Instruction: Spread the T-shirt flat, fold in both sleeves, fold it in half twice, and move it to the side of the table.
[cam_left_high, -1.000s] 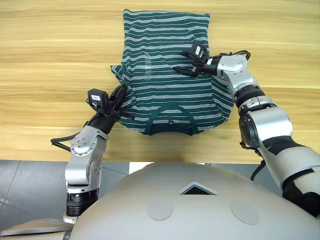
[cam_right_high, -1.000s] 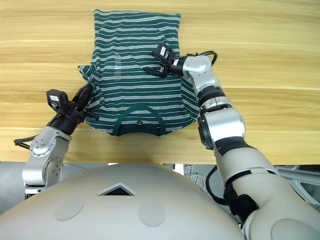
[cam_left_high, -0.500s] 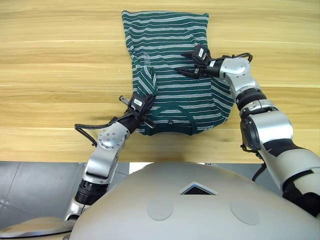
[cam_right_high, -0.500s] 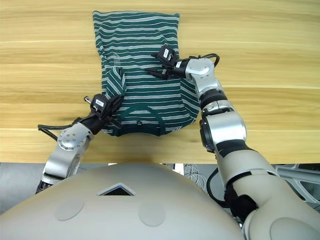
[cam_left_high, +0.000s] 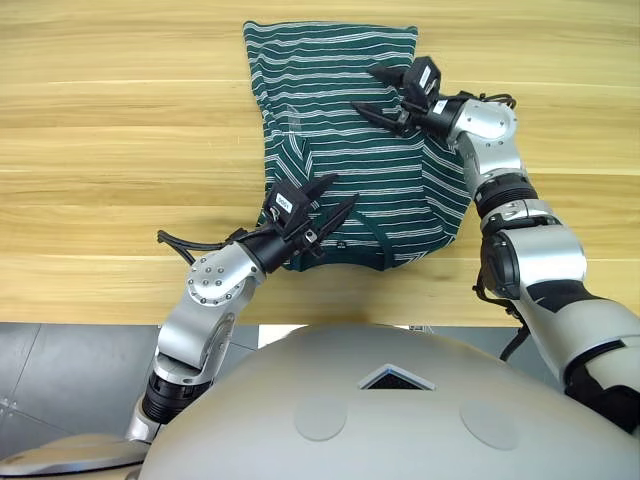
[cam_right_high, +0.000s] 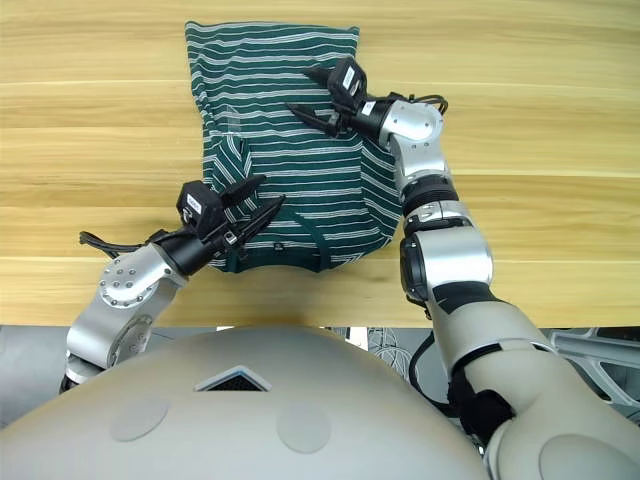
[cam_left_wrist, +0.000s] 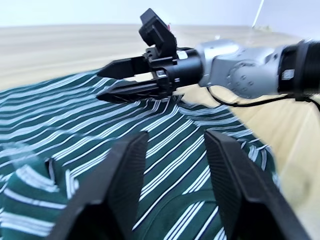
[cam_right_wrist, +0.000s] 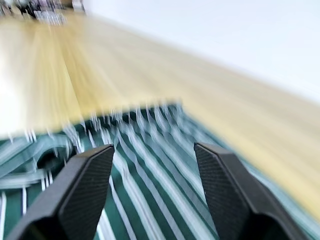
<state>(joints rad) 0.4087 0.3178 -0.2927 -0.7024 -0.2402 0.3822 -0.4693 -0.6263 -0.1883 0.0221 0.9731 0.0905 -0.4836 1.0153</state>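
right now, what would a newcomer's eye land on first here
The dark green striped T-shirt lying on the wooden table, collar toward the robot. Two open black tools hang over it: the left tool near the collar, the right tool over its far right side.

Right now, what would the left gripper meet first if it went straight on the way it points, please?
Probably the right gripper, ahead of the left gripper above the cloth. Depth is unclear.

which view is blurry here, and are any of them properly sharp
Right wrist view: motion-smeared, T-shirt stripes streaking, only the right claw itself crisp. Left wrist view: clear past the left claw. Eye views: sharp, evenly lit.
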